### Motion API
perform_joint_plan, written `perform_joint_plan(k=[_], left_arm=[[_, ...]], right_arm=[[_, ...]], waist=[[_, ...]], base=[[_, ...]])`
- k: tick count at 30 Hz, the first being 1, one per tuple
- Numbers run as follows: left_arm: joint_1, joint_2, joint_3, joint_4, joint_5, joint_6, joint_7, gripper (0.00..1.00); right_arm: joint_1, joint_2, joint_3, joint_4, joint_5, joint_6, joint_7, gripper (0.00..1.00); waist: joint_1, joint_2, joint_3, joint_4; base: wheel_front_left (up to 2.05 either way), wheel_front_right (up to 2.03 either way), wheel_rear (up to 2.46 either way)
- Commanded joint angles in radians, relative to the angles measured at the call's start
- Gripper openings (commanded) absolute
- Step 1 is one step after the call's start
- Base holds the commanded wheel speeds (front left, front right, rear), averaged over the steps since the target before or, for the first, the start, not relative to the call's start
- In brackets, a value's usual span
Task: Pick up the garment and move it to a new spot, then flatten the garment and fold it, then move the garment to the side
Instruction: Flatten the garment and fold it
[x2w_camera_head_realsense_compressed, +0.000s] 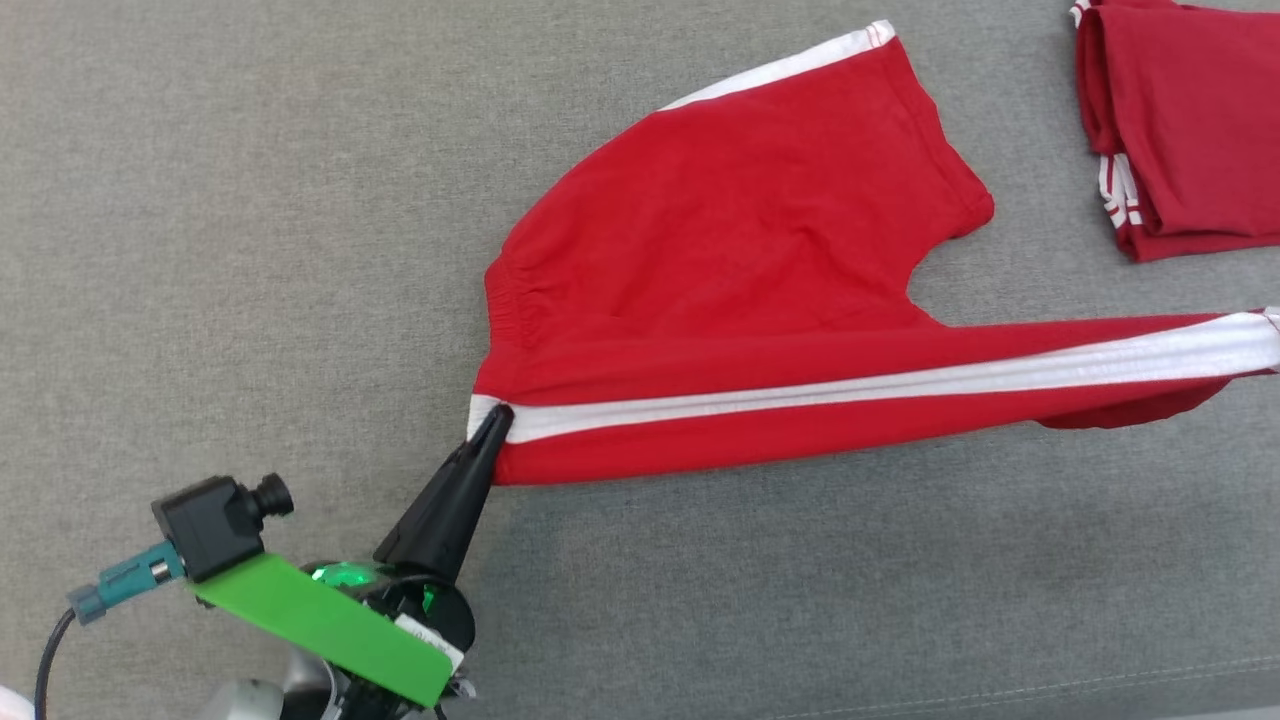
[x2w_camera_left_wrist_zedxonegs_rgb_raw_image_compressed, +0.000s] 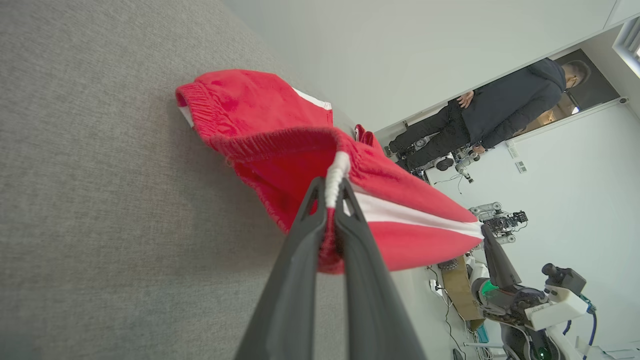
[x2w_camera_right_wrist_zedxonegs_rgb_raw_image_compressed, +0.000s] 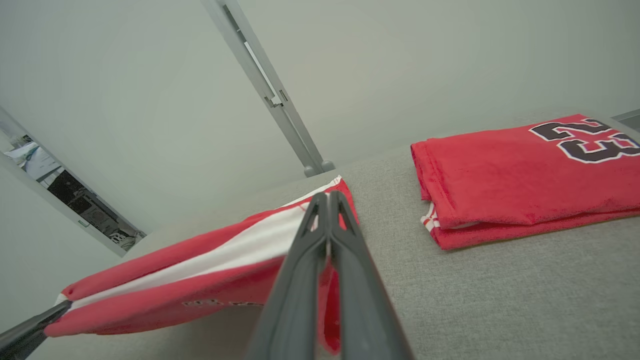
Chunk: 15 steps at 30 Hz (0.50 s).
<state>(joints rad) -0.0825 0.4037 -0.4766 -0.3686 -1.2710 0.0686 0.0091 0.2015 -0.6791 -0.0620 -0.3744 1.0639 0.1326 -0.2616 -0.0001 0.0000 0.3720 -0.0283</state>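
Garment (x2w_camera_head_realsense_compressed: 740, 260): red knit cloth, matt; wht stripe (x2w_camera_head_realsense_compressed: 900, 382), same finish.
Tabletop (x2w_camera_head_realsense_compressed: 200, 250): grey woven fabric, matt, coarse.
Jaws: blk plastic, smooth, semi-matt.

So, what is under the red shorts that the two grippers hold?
Under the raised near edge of the red shorts, held by the left gripper and right gripper, the grey surface shows, in shadow. Where the far leg lies flat, anything beneath is covered.

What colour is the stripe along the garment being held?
White. The stripe runs along the red garment and shows best in the head view.
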Motion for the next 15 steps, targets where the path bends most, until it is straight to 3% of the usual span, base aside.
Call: perform_joint_plan(k=[1,8,15], left_arm=[[-0.033,-0.004,0.021,0.018,-0.015,0.027,0.005,0.0],[-0.186,-0.061,0.03,0.141,-0.031,0.087,0.045,0.0],[-0.297,-0.089,0.033,0.233,-0.027,0.119,0.073,0.0]], right_arm=[[-0.045,-0.025,0.008,0.027,-0.023,-0.004,-0.004,0.0],[-0.328,-0.089,0.162,0.192,-0.104,-0.004,0.041,0.0],[-0.623,-0.132,0.359,0.332,-0.197,-0.003,0.093,0.0]], waist=[[0.0001,0.0,0.012,0.017],[0.0001,0.0,0.067,0.044],[0.0001,0.0,0.105,0.065]], base=[[0.0,0.0,0.0],[0.0,0.0,0.0],[0.0,0.0,0.0]])
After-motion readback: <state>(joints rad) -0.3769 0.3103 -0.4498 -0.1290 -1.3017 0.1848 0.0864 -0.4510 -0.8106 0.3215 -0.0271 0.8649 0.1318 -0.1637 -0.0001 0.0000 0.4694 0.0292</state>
